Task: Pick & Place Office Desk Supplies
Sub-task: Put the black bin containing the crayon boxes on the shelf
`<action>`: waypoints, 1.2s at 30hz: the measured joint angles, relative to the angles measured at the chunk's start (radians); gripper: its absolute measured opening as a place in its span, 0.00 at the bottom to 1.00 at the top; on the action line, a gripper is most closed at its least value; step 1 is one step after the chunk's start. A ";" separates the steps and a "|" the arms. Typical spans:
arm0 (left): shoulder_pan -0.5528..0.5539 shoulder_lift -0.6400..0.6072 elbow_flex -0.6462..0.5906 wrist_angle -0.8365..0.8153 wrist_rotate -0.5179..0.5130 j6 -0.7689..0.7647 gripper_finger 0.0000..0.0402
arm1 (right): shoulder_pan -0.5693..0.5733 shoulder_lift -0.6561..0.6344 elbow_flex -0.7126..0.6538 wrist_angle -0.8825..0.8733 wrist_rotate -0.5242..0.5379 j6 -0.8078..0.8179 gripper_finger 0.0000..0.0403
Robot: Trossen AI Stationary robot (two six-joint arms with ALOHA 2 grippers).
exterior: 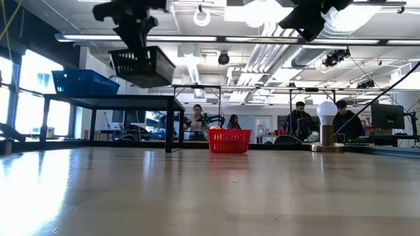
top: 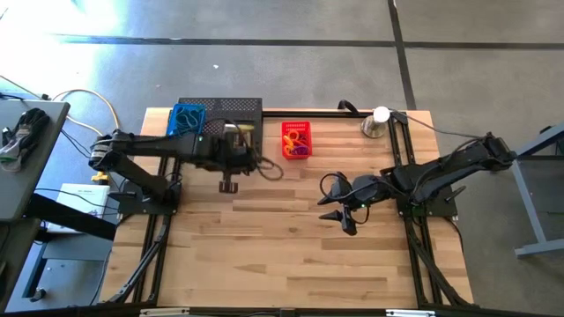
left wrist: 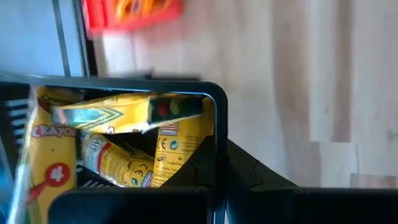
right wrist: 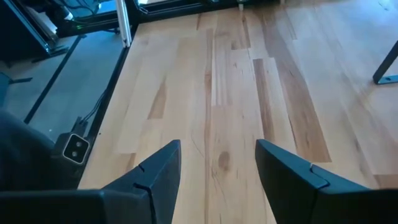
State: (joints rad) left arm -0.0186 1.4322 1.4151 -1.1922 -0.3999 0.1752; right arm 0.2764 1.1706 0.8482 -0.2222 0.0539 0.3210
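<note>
My left gripper [top: 231,150] is shut on a small black mesh basket [exterior: 142,65] that holds several yellow boxes [left wrist: 124,143]. It hangs high above the table, in front of the black mesh shelf [top: 220,109]. A red basket [top: 296,139] with orange and purple loops stands on the table to its right. My right gripper [top: 342,214] is open and empty over the table's right middle, and its wrist view [right wrist: 217,155] shows only bare wood between the fingers. My left gripper holds the black basket by its upper rim [left wrist: 219,124], near a corner. One finger [left wrist: 196,165] is inside the wall and the other finger [left wrist: 255,177] is outside. The fingers come from above, pointing down. The basket hangs below them, lifted clear and tilted.
A blue basket [exterior: 85,82] sits on the black mesh shelf at the far left. A silver dome with a white ball [top: 379,121] stands at the far right. A thin dark loop [top: 267,167] shows beside the left gripper. Bare wood [top: 282,255] fills the near half.
</note>
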 joint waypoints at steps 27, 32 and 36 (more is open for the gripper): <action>0.344 -0.014 -0.016 -0.105 0.149 0.123 0.00 | 0.000 0.000 0.000 -0.007 -0.001 0.056 0.48; 0.344 -0.015 -0.048 -0.104 0.148 0.142 0.00 | 0.000 0.000 0.000 -0.008 -0.001 0.077 0.48; 0.351 -0.030 -0.088 -0.092 0.156 0.150 0.00 | 0.000 0.000 0.000 -0.008 -0.001 0.079 0.48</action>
State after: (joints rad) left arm 0.3325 1.4018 1.3266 -1.2843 -0.2439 0.3248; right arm 0.2760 1.1706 0.8482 -0.2298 0.0532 0.4004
